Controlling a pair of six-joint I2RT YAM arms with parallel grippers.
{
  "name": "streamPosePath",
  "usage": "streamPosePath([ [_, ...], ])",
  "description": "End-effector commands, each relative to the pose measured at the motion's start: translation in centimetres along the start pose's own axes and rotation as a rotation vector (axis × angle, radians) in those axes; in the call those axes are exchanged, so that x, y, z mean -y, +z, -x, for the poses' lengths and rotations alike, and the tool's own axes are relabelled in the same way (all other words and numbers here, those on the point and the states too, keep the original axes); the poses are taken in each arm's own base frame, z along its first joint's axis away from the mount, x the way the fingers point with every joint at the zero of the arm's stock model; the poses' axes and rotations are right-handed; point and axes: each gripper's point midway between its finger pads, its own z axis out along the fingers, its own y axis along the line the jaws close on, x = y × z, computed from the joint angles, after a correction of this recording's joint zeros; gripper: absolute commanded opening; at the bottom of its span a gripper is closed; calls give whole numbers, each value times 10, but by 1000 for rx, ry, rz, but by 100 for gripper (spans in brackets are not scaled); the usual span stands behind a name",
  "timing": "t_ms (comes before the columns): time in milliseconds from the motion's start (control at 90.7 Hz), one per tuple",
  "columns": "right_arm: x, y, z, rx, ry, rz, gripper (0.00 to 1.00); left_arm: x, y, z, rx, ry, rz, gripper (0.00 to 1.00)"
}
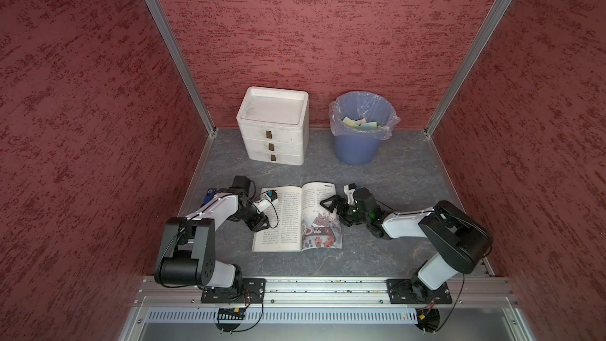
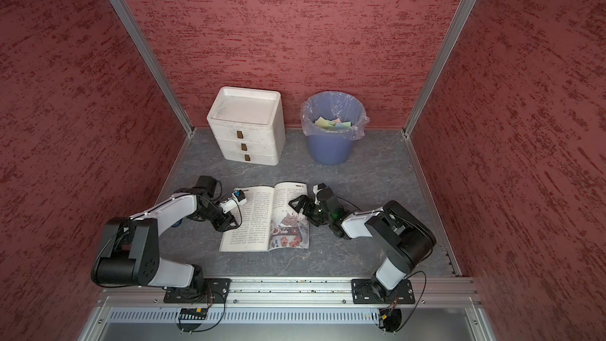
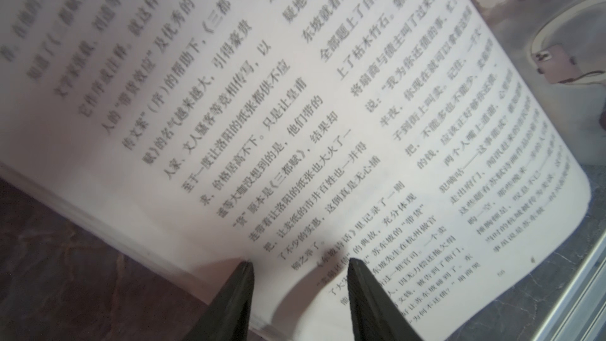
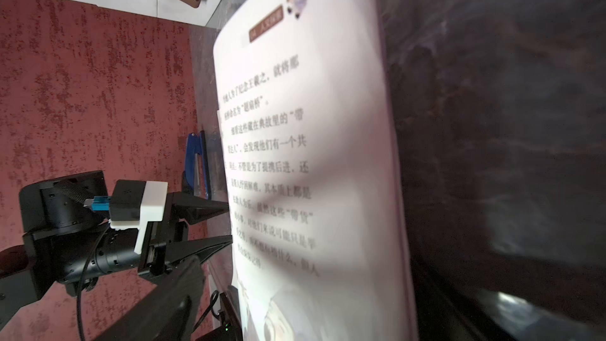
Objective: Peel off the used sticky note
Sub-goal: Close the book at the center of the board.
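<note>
**No note in sight on the open book; both claws at the page edges**

**Top views.** The book [image 1: 288, 224] [image 2: 259, 221] lies open and flat on the grey marbled floor: thin matte pages, dense print on one side, a glossy-looking picture on the other. I can make out no note on either page, so where it sits I cannot tell. Pastel slips [image 1: 359, 123] lie in the bin [image 1: 355, 150], a blue plastic pail with a crinkled clear liner. The drawers [image 1: 272, 139] beside it are white and chalky. The left claw [image 1: 261, 223] [image 2: 232, 223] is at the outer edge of the text page. The right claw [image 1: 328, 205] [image 2: 295, 205] is over the outer edge of the picture page, jaws spread wide.

**Left wrist.** The left claw [image 3: 300, 267] stands partly apart with nothing clamped. Its hard black tapered fingers [image 3: 236, 293] are over the page, just in from its edge.

**Right wrist.** The page [image 4: 311, 159] bows and looks limp. The left claw [image 4: 229, 223] shows a clear gap.

**Handling, as I judge it.** A note would be very light, floppy and easy to crease, held by a weak glue strip. Pinch a free corner away from the glue and peel low, with the page pinned, since this paper would lift or tear.
</note>
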Motion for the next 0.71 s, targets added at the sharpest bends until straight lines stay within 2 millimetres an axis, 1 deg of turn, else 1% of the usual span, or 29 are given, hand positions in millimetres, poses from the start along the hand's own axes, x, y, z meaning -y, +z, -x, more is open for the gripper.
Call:
streamPosePath([
  [0, -24, -1, -17, -71, 21, 127, 92, -4, 16, -20, -79, -11, 18, 50],
  [198, -70, -10, -32, -98, -64, 226, 73, -3, 13, -18, -74, -8, 19, 49],
  [231, -77, -13, -34, -101, -77, 235, 68, -3, 13, -17, -72, -9, 20, 49],
  [298, -82, -17, -35, -95, -97, 226, 56, -3, 12, -16, -69, -8, 20, 49],
  [331, -83, -19, -34, -87, -108, 216, 50, -3, 11, -16, -66, -8, 18, 49],
  [375, -79, -21, -34, -82, -114, 185, 43, -3, 10, -14, -61, -8, 16, 49],
  [452, -77, -28, -30, -59, -144, 137, 33, -2, 9, -12, -55, -9, 10, 49],
  [562, -59, -35, -26, -32, -171, 10, 17, 0, 7, -10, -47, -5, 7, 49],
  [595, -54, -38, -25, -26, -184, -30, 14, 1, 6, -10, -46, -4, 6, 49],
  [672, -45, -44, -22, -11, -210, -97, 3, 2, 4, -8, -37, -2, 3, 49],
  [683, -44, -45, -21, -9, -213, -106, 0, 2, 4, -7, -36, -2, 3, 49],
  [694, -43, -46, -21, -6, -216, -114, 0, 3, 4, -7, -37, 0, 1, 49],
])
